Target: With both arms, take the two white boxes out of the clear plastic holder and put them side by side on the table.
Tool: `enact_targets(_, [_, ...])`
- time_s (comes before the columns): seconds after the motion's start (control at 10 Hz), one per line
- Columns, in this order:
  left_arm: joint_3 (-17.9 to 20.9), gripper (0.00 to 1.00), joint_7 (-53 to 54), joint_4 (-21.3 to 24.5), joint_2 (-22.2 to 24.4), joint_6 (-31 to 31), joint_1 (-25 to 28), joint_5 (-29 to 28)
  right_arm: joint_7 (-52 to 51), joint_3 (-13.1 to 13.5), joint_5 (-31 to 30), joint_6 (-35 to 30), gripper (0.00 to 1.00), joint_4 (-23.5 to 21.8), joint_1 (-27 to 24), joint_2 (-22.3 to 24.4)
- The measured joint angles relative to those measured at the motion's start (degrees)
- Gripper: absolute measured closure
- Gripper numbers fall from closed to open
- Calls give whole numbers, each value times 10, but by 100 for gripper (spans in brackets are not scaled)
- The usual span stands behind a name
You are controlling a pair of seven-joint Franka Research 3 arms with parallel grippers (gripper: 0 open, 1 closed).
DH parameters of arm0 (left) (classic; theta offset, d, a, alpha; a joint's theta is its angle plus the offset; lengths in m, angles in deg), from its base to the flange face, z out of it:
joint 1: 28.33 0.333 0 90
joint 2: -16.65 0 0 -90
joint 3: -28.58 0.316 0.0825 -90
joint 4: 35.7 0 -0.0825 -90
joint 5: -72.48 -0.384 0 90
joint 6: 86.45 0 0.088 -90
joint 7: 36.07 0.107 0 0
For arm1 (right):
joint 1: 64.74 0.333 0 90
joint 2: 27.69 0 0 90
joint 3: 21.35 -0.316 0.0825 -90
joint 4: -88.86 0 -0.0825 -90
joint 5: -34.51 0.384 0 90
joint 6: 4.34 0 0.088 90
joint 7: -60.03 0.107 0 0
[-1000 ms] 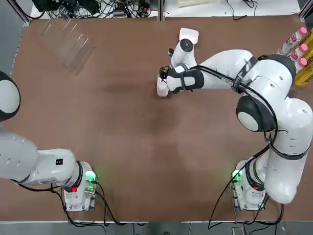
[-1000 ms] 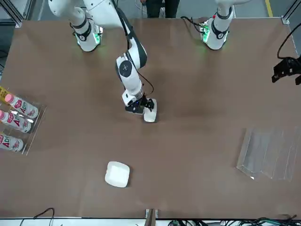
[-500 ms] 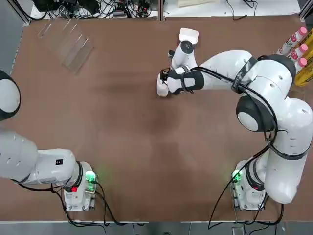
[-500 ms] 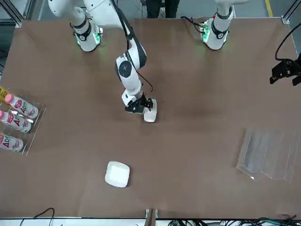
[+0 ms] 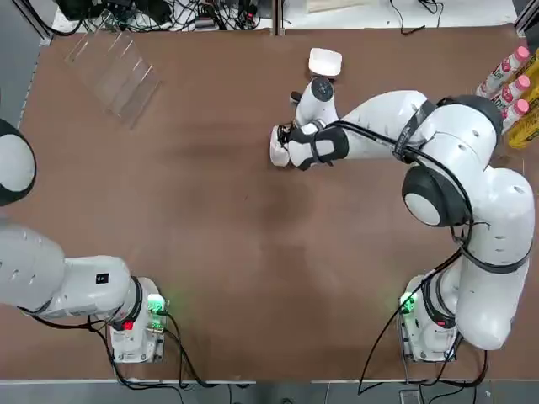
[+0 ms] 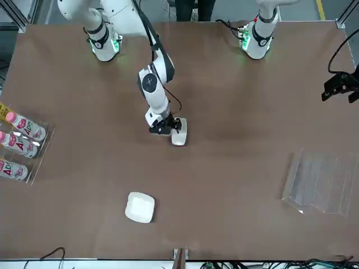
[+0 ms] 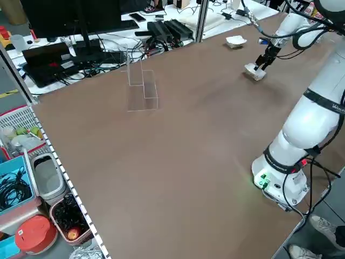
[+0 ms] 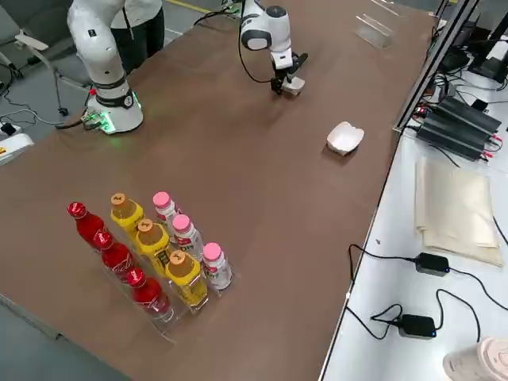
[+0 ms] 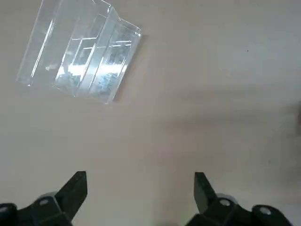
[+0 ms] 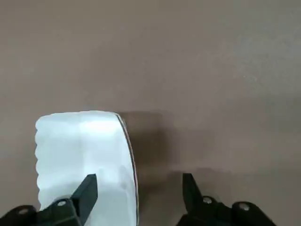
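Note:
One white box (image 5: 277,150) sits on the table (image 5: 253,244) near its middle, narrow as seen from above. My right gripper (image 5: 286,141) is low beside it, open. In the right wrist view this box (image 10: 84,150) lies against one finger (image 10: 88,187), only its edge reaching into the gap. The other white box (image 5: 325,61) lies flat near the far edge, apart from both arms. The clear plastic holder (image 5: 114,71) stands at the far left with nothing in it. My left gripper (image 6: 341,87) hovers open at the table's left side, above and short of the holder (image 9: 80,66).
A clear rack of pink-capped and yellow bottles (image 5: 512,84) stands at the right edge, with red ones (image 8: 111,250) beside them. Cables and boxes (image 7: 161,27) crowd the bench beyond the far edge. Bare tabletop (image 6: 224,168) stretches between the box and the holder.
My right gripper's fingers have drawn a little closer together beside the white box, and its wrist has shifted slightly. The box, the holder and the left arm have stayed put.

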Motion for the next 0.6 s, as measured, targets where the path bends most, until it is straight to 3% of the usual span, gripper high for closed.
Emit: enact_targets(0.6, [-1,0,-2,0,1,0,-1,1,0,-1,2,13,65,0,6,-3])
